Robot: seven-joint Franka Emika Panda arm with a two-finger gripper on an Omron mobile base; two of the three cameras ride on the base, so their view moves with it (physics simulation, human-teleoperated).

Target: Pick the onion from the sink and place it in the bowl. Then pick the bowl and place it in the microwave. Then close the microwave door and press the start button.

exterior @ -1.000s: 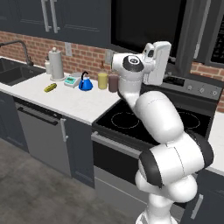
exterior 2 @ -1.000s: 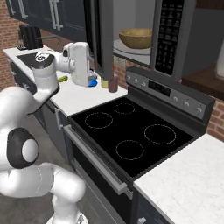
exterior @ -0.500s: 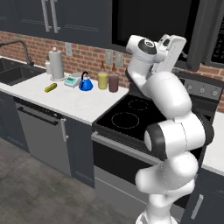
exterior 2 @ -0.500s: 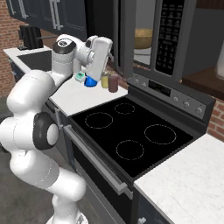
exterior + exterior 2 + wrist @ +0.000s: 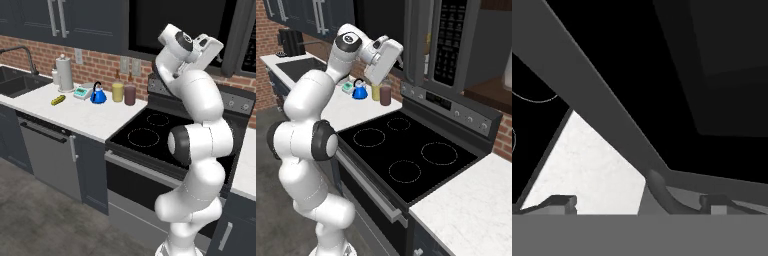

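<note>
1. Far left, the black sink (image 5: 12, 84) sits in the white counter (image 5: 80, 112)
2. Next comes the black stove (image 5: 406, 150)
3. Up high, the gripper (image 5: 639, 202) is wide open, holding nothing, right by the microwave door (image 5: 415, 42)

You see a glossy white arm (image 5: 200, 150) built of rounded, bulbous segments, with dark grey discs capping its joints. A boxy white hand (image 5: 383, 60) ends the arm; its two fingertips (image 5: 564, 201) are small and dark.
</note>
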